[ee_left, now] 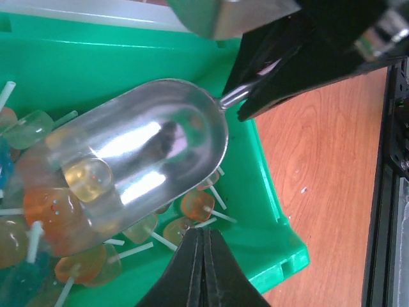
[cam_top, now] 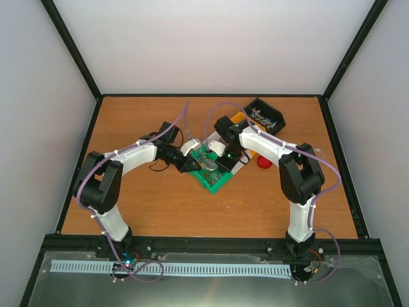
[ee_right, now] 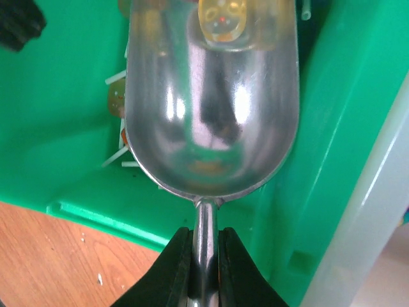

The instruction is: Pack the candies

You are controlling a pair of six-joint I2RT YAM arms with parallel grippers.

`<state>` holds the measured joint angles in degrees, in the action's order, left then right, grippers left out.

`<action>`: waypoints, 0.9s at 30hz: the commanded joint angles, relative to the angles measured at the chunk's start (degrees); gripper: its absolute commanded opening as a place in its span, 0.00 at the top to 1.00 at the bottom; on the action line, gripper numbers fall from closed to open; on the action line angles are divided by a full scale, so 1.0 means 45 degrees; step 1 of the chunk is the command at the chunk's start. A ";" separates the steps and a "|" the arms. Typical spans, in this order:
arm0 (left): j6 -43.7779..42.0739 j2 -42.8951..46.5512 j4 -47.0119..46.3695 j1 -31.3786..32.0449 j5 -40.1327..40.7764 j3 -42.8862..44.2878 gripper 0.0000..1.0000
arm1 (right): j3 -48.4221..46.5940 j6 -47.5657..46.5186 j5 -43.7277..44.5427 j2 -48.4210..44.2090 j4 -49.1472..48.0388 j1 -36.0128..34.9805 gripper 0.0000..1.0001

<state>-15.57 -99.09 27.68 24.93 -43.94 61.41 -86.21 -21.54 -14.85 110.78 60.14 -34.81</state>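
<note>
– Right gripper (ee_right: pixel 205 236) sits closest, clamped hard on the scoop's handle (ee_right: pixel 204 214), one finger on each side of the thin stem. What's in the bowl?

– Hardly anything. One pale candy (ee_right: pixel 223 19) lies at the mouth of the scoop (ee_right: pixel 211 115); behind it is only bare metal.

– And the other candies (ee_left: pixel 195 204)?

– Heaped in the green bin (cam_top: pixel 211 187) mid-table. They crowd under and around the scoop's mouth, sticks pointing every way.

– What about the left gripper (ee_left: pixel 203 238)?

– Fingers pressed together, holding nothing. It hovers over the bin's wall just beside the scoop.

– So how do we get a proper load?

– My guess is the mouth needs to dip lower and push on into the thick of the heap, not skim over it. Then tip the bowl back before lifting, so the sweets roll toward the handle and don't spill off the lip.

– Any risks?

– That stem is thin and smooth, so the scoop may twist in the grip if the heap resists. Sticks could also catch on the rim. The closed left fingers might usefully nudge candies in, provided they stay out of the scoop's path.
</note>
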 commanded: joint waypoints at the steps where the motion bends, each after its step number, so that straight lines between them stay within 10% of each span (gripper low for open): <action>1: 0.0268 0.0378 0.0951 -0.0214 -0.0024 -0.0146 0.97 | 0.0216 0.0216 0.0266 0.0142 -0.0584 -0.0020 0.97; 14: -0.0536 -0.0121 0.1504 -0.1534 0.2458 0.1510 0.78 | 0.0485 -0.0118 0.1024 -0.1056 0.0462 0.0098 0.97; 27: -0.0399 -0.0039 0.1022 -0.0091 0.2440 0.0591 0.94 | -0.0366 -0.0350 0.2580 -0.0635 0.2281 -0.0039 0.97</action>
<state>-16.16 -99.68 31.86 21.32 -30.92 66.35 -85.38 -23.27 -7.92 106.39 68.25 -35.05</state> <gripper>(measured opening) 0.114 0.084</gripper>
